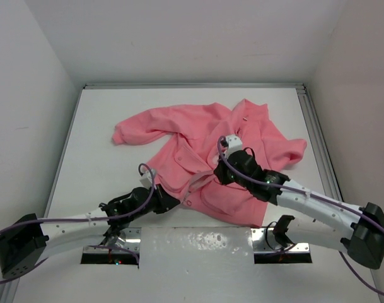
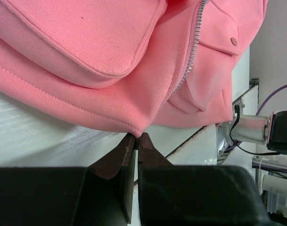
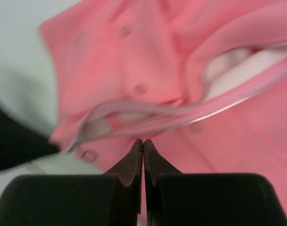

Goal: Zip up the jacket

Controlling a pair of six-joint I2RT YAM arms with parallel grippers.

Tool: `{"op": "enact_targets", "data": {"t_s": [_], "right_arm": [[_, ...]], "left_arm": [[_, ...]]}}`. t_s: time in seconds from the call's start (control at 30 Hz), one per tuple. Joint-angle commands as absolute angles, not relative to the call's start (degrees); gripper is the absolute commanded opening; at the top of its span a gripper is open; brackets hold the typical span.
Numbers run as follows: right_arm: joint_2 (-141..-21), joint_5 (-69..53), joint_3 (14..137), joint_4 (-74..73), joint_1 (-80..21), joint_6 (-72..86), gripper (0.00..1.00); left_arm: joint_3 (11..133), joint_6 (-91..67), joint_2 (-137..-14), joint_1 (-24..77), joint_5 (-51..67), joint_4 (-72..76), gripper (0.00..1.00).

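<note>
The salmon-pink jacket (image 1: 179,123) lies crumpled on the white table, its front partly open. Its pale zipper (image 1: 201,183) runs down toward the near hem. My left gripper (image 1: 178,201) is at that near hem. In the left wrist view it (image 2: 136,136) is shut on a corner of the jacket (image 2: 86,56) hem, with the zipper (image 2: 194,47) and a pocket snap (image 2: 234,41) beyond. My right gripper (image 1: 218,175) hovers over the middle of the jacket. In the right wrist view it (image 3: 143,141) is shut with nothing visible between its tips, just short of the zipper (image 3: 228,106), over blurred jacket (image 3: 228,150) fabric.
White walls close in the table on three sides. A metal rail (image 1: 314,139) runs along its right edge. Two metal mounting plates (image 1: 113,252) (image 1: 280,252) sit at the near edge by the arm bases. Bare table (image 1: 97,164) lies left of the jacket.
</note>
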State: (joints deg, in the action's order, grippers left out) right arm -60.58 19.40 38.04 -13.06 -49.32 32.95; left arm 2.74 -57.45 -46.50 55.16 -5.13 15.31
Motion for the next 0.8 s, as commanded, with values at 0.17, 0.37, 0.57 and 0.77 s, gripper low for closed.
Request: {"op": "enact_targets", "data": {"t_s": [0.17,0.37,0.57,0.77], "right_arm": [[-64.41,-12.92,21.8,16.58,-51.5,38.06,0.1],[-71.1,-13.01,20.92,20.21,-51.42,38.93,0.07],[-71.54,-11.78,20.39,21.8,-51.42,39.73,0.06],[-67.86,-12.13,19.77,20.75,-51.5,40.17,0.06]], "left_arm": [[1.67,-58.44,-46.93,55.55,-4.48,18.11,0.0],[0.44,-60.12,-48.42,55.55,-5.27,19.42,0.34],[0.0,-61.7,-52.29,55.55,-4.57,24.61,0.45],[0.17,-62.31,-58.17,55.55,-4.66,31.11,0.46]]}}
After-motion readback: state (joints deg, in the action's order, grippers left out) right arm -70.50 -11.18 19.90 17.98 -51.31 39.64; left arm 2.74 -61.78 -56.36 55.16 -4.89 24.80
